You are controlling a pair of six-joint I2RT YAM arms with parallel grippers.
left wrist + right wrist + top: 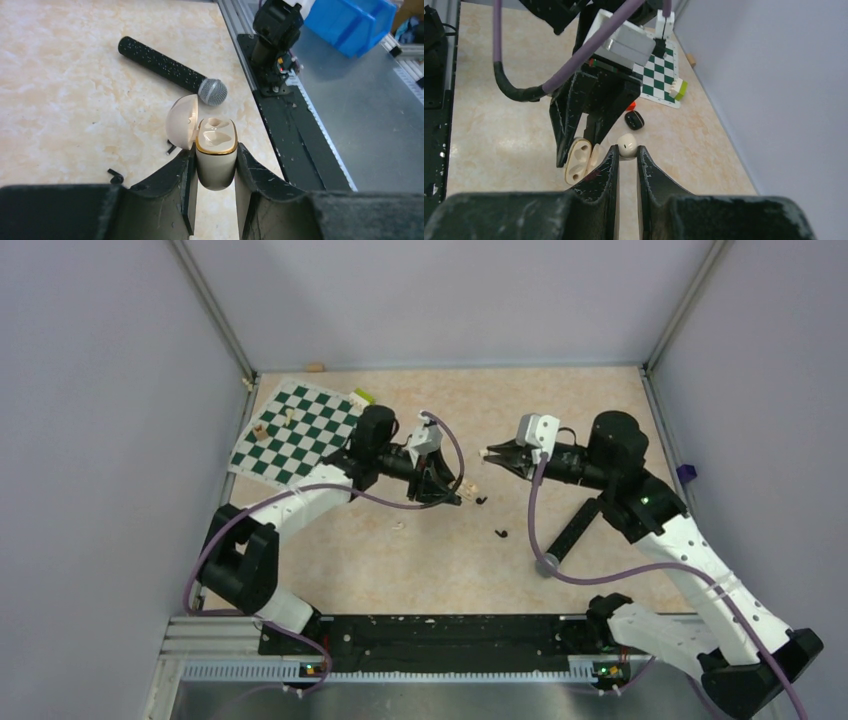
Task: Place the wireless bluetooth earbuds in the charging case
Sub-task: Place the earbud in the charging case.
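The charging case (216, 150) is cream-white with a gold rim, not black. Its lid (181, 121) hangs open and both sockets look empty. My left gripper (216, 152) is shut on its body and holds it above the table. The same case (577, 160) shows in the right wrist view, left of my right gripper (628, 149). That gripper is shut on one small cream-white earbud (627, 144) at its fingertips. In the top view the left gripper (447, 490) with the case (470, 489) sits lower left of the right gripper (490, 453), a short gap between them.
A black microphone (575, 525) with a grey head (212, 92) lies right of centre. A green chessboard (295, 430) lies far left. A black pill-shaped case (634, 120) and an orange-red block (630, 106) sit beyond the case. Two tiny black bits (482, 500) (501, 533) lie mid-table.
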